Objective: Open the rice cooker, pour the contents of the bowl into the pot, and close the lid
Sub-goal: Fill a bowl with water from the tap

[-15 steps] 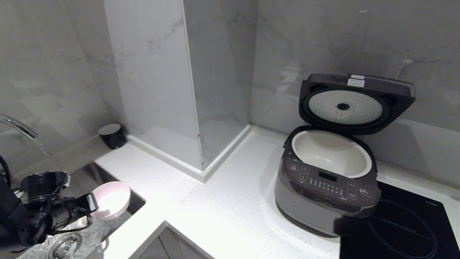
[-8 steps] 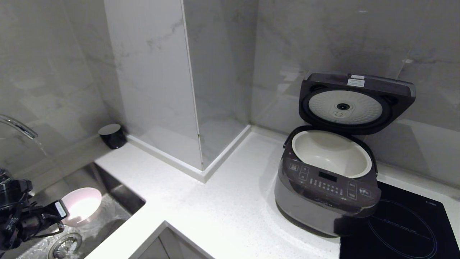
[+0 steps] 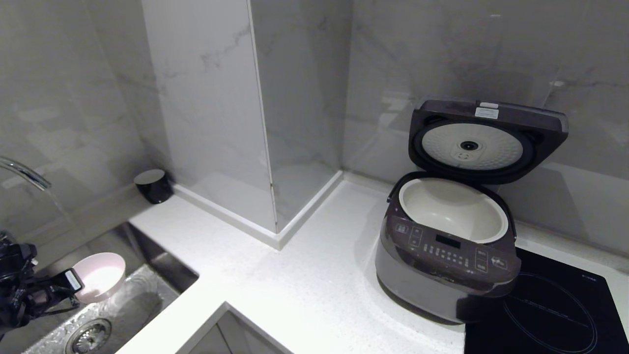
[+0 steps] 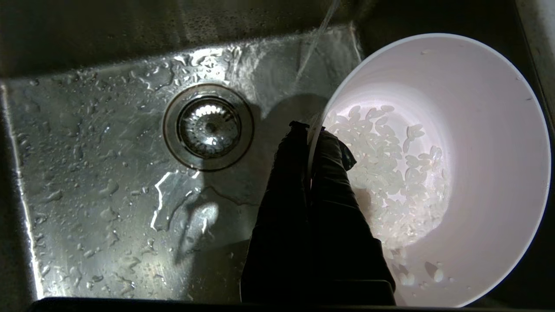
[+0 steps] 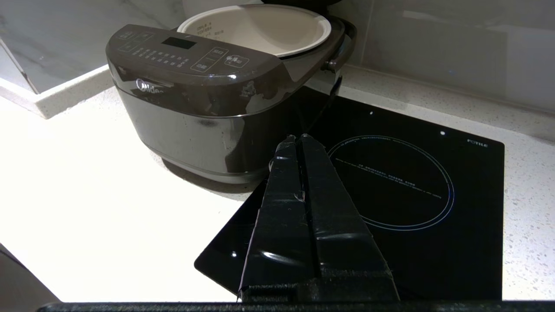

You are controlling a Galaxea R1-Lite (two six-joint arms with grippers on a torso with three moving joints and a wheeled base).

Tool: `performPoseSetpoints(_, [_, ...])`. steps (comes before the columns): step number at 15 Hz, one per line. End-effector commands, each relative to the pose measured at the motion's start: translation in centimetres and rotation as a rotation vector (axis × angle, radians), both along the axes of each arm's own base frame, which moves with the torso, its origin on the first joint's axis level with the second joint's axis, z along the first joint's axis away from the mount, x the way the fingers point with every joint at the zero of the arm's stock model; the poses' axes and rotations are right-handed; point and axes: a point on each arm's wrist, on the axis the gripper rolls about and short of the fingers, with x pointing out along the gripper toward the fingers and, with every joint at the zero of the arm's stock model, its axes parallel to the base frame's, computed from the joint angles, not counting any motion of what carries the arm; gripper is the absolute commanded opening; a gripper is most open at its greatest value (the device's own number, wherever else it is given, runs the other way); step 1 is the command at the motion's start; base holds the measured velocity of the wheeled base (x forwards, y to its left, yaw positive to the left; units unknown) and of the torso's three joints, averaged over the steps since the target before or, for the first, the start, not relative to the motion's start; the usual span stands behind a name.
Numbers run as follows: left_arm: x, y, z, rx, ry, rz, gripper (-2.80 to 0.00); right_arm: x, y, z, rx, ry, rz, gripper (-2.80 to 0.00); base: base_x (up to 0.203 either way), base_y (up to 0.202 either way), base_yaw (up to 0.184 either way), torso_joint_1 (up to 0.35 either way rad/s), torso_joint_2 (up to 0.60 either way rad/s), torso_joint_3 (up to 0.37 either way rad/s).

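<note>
Meanwhile, head view: left claw (image 3: 73, 281) pinching small pale-pink round bowl (image 3: 100, 276) over steel sink (image 3: 147, 290); dark grey-brown rice cooker (image 3: 444, 260) lid (image 3: 486, 140) up, cream pot (image 3: 454, 209) seemingly empty. Left wrist: whitish rice grains (image 4: 390, 173) inside, tap stream beside rim. Right wrist: right claw (image 5: 299, 138) closed, idle. Rinsing; next, carrying across counter (image 3: 295, 285) level.

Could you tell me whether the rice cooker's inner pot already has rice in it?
No, the pot looks bare inside, while the rice lies in the bowl held over the sink.
</note>
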Motion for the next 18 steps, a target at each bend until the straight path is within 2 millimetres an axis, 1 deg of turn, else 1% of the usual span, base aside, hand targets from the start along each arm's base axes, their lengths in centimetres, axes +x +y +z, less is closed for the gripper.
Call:
performPoseSetpoints(1, [-0.2,0.5,-0.5,-0.005,0.005,0.017,-2.80,0.0,0.0,0.0,0.000,-0.001,0.000,-2.80,0.000,0.000,0.000,0.000,0.00,0.000])
performPoseSetpoints(5, [-1.3,1.7,-0.3,-0.003,0.002,0.060,-2.80,0.0,0.0,0.0,0.000,0.000,0.000,-2.80,0.000,0.000,0.000,0.000,0.00,0.000])
performPoseSetpoints(6, [-1.2,2.3,-0.2,0.005,-0.011,0.073,-2.80,0.0,0.0,0.0,0.000,0.001,0.000,-2.80,0.000,0.000,0.000,0.000,0.00,0.000])
performPoseSetpoints(8, [-0.4,3.4,0.1,0.025,-0.040,0.087,-2.80,0.0,0.0,0.0,0.000,-0.001,0.000,-2.80,0.000,0.000,0.000,0.000,0.00,0.000])
performPoseSetpoints(10, [0.1,3.5,0.3,0.034,-0.053,0.082,-2.80,0.0,0.0,0.0,0.000,0.001,0.000,-2.80,0.000,0.000,0.000,0.000,0.00,0.000])
performPoseSetpoints(13, [1.3,4.0,0.0,0.047,-0.069,0.081,-2.80,0.0,0.0,0.0,0.000,0.001,0.000,-2.80,0.000,0.000,0.000,0.000,0.00,0.000])
performPoseSetpoints(16, [3.0,4.7,-0.6,0.078,-0.055,0.114,-2.80,0.0,0.0,0.0,0.000,-0.001,0.000,-2.80,0.000,0.000,0.000,0.000,0.00,0.000])
performPoseSetpoints(18, [3.6,5.1,-0.5,0.077,-0.051,0.117,-2.80,0.0,0.0,0.0,0.000,0.001,0.000,-2.80,0.000,0.000,0.000,0.000,0.00,0.000])
